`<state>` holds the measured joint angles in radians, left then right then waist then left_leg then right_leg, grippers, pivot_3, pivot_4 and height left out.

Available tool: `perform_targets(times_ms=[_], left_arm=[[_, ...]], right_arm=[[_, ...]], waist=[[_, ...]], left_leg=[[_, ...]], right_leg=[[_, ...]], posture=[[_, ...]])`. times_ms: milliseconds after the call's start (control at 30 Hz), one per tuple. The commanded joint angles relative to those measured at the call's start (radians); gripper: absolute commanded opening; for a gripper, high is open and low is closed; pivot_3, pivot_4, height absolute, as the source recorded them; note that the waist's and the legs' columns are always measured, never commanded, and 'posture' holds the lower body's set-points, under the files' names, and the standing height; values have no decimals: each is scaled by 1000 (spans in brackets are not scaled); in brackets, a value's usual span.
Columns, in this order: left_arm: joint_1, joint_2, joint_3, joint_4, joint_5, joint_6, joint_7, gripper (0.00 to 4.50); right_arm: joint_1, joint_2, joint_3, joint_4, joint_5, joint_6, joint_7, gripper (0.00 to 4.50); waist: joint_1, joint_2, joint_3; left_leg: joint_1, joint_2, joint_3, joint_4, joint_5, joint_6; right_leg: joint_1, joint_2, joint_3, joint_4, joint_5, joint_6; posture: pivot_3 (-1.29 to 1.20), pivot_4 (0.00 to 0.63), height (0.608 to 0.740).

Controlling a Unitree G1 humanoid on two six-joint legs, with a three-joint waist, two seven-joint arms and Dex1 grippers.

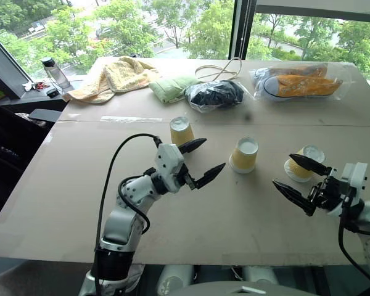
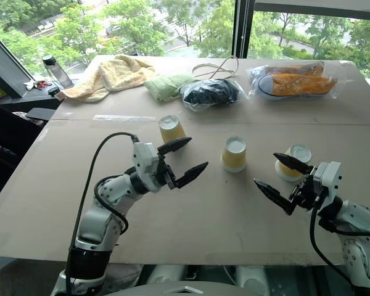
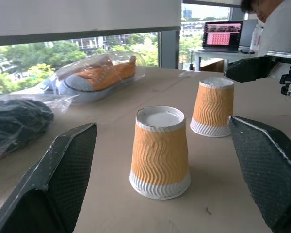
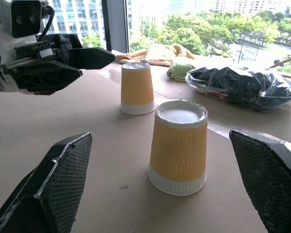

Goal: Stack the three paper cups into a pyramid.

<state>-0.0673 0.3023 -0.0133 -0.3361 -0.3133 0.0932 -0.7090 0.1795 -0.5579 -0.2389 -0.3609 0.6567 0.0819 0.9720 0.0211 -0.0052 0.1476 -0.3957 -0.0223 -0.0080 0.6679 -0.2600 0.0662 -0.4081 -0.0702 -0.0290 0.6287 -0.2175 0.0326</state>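
Observation:
Three paper cups stand upside down and apart on the brown table (image 1: 172, 216): a left cup (image 1: 181, 131), a middle cup (image 1: 244, 154) and a right cup (image 1: 305, 163). All have yellow-orange ribbed sides and white rims. No pyramid stands. My left gripper (image 1: 214, 153) is open and empty, just right of the left cup, pointing at the middle cup (image 3: 160, 153). My right gripper (image 1: 282, 169) is open and empty, in front of the right cup and also facing the middle cup (image 4: 178, 145). The right wrist view shows the left cup (image 4: 137, 87) beside the left gripper (image 4: 63, 63).
Along the far side of the table lie a yellow towel (image 1: 114, 77), a green cloth (image 1: 169, 86), a black item in a bag (image 1: 214, 94), a cord (image 1: 219, 71) and bagged orange shoes (image 1: 302, 81). A bottle (image 1: 55, 73) stands far left. A person (image 3: 276, 24) sits beyond the table.

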Motion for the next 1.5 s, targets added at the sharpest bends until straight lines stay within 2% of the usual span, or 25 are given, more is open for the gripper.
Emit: perform_targets(times_ms=[33,400,700,1133,1200,1300,1333,1500], left_arm=[[19,-14,103,-21,25,9,150,4423],[-121,7,100,238,104,-35,210,4423],[-275,-51,86,506,126,-144,229,4423],[-430,-75,57,715,155,-279,201,4423],[-445,-81,62,743,147,-297,196,3867],[-448,-91,56,764,139,-313,179,2603],[-447,-92,53,770,148,-318,184,2380],[-439,-97,46,757,148,-323,175,2381]], right_arm=[[-18,-7,-11,-19,35,3,25,4500],[-39,-8,5,-40,23,21,22,4500],[-28,-6,14,-67,14,28,-2,4500],[-24,-4,22,-79,7,25,-25,4500],[-26,-5,22,-81,8,27,-27,4500],[-30,-6,20,-84,12,31,-30,4500],[-31,-7,20,-84,14,32,-30,4500],[-27,-7,14,-85,19,33,-26,4500]], waist=[[2,0,0],[19,0,0],[17,0,0],[18,-1,0],[17,-1,0],[17,-1,0],[17,-1,0],[17,-1,0]], left_leg=[[0,0,0,0,0,0],[0,-1,0,0,0,0],[0,-1,0,0,0,0],[0,-1,0,0,0,0],[-1,-1,0,0,0,0],[-1,-1,0,0,0,0],[-1,-1,0,0,0,0],[0,-1,0,0,0,0]], right_leg=[[0,0,0,0,0,0],[0,2,-1,0,2,4],[0,2,-1,0,2,4],[0,2,-1,0,3,4],[0,2,-1,0,3,4],[0,2,-1,0,3,4],[0,2,-1,0,3,4],[0,2,-1,0,3,5]], posture=[[0,150,740],[0,150,740],[0,150,740],[0,150,740],[0,150,740],[0,150,740],[0,150,740],[0,150,740]])
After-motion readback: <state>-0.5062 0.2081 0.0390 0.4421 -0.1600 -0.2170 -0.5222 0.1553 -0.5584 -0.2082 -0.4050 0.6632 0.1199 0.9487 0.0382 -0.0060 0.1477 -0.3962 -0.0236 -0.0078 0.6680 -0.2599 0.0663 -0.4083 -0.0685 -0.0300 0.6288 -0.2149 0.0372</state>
